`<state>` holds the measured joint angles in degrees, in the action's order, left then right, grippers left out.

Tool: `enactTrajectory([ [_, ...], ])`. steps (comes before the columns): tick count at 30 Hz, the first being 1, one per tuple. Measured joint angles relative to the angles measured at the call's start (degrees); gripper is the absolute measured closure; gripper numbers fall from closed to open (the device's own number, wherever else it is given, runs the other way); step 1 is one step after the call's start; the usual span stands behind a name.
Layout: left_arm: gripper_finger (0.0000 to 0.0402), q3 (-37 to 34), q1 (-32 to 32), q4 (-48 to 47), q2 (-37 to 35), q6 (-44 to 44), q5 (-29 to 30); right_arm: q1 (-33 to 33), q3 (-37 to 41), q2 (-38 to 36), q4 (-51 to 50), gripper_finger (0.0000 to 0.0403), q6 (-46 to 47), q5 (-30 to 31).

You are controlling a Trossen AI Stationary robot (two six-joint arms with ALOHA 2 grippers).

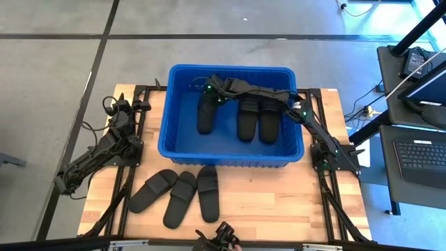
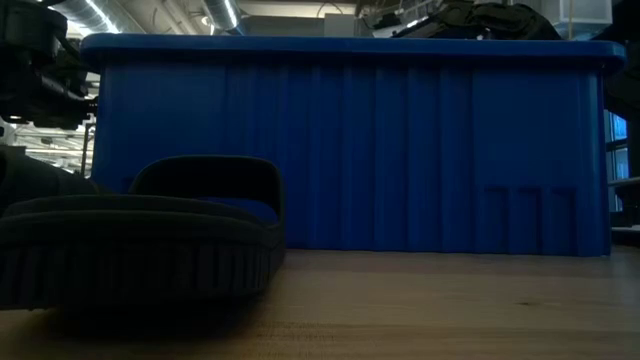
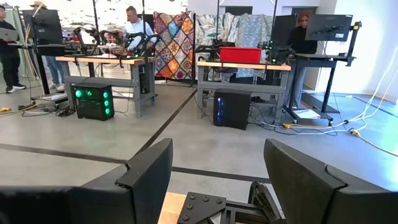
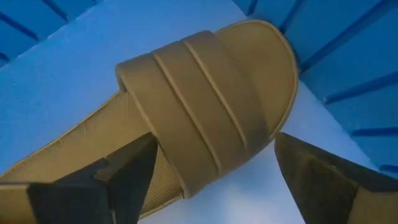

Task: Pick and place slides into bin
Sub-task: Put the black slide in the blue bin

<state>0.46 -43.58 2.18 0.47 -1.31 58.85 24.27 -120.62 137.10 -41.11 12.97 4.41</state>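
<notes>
1. We are reaching our right arm across the bin (image 1: 181, 143) from its mount on the table's right side, so the right gripper (image 1: 209, 90) is hanging over the bin's far left part.
2. Its jaws are standing apart, one finger over the slide (image 4: 205, 112) below and the other beside its edge, and the wrist view is showing nothing clamped between them. We judge that this slide is just being let go, lying flat on the bin floor.
3. In the high view that slide (image 1: 206, 115) is lying lengthwise inside the bin, left of two more slides (image 1: 258, 120) resting side by side. So three are sitting in the bin.
4. Three other slides (image 1: 182, 196) are waiting on the table (image 1: 279, 202) in front of the bin, fanned out close together with the middle and right ones touching or nearly so. We judge the task about half done.
5. In the low view the nearest table slide (image 2: 140, 245) is filling the foreground, with the bin wall rising behind it.
6. Our left arm is resting folded at the table's left edge, well apart from the bin. The left gripper (image 3: 217, 186) is pointing out into the room with its jaws partly open and empty.
7. Next we are likely needing to lift the right arm clear of the rim before going for a table slide.
</notes>
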Motion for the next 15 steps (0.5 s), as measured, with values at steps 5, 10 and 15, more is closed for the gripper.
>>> enactTrajectory([
  [5, 0.0153, -0.02, -0.01, -0.01, 0.0, 0.01, 0.0, -0.08, -0.04, 0.0, -1.12, 0.0076, -0.18, 3.05],
  [10, 0.0153, 0.01, 0.01, 0.01, 0.0, 0.01, 0.0, 0.07, -0.04, 0.0, -1.2, 0.0076, -0.87, 4.47],
  [15, 0.0153, 0.01, 0.01, -0.01, 0.0, 0.01, 0.0, 0.32, -0.04, 0.0, -1.24, 0.0076, -1.17, 4.93],
])
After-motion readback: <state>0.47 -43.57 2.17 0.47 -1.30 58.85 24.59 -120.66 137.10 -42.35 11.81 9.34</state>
